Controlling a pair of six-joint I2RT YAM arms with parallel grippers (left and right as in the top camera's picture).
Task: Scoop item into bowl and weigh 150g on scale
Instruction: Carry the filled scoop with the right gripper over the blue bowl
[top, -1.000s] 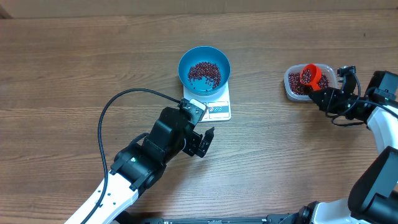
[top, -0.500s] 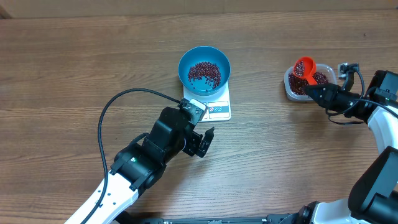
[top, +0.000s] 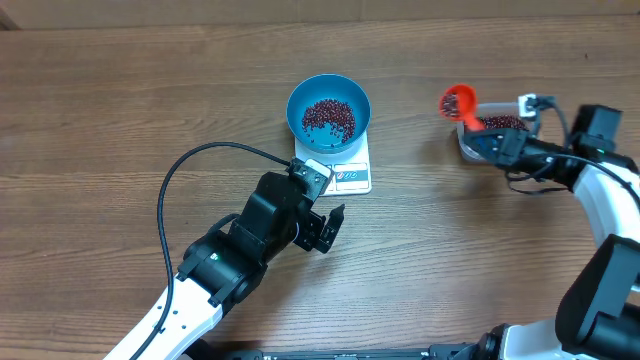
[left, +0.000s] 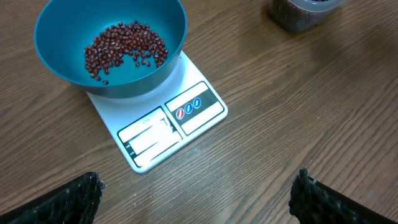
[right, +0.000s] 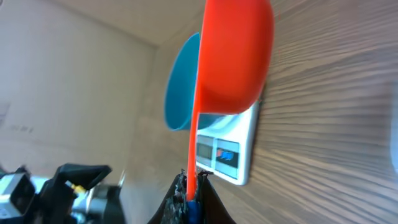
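Wood-grain table (top: 120, 100), pale wall (right: 62, 74) beyond; left fingers (left: 68, 199) apart, right fingers (right: 176, 202) clamped on orange scoop (right: 233, 56).

The blue bowl (top: 298, 105) sits on the scale (top: 350, 176) and covers its far part, with a patch of dark red beans (top: 329, 118) in its bottom. My left gripper (top: 329, 230) hovers just on the near side of the scale, jaws spread wide and empty. A black cable (top: 180, 170) loops off to the scale's left. Well to the scale's right, my right gripper (top: 495, 143) pinches the handle of the red scoop (top: 459, 101). The scoop is raised at the edge of the clear tub (top: 464, 148) that faces the scale.
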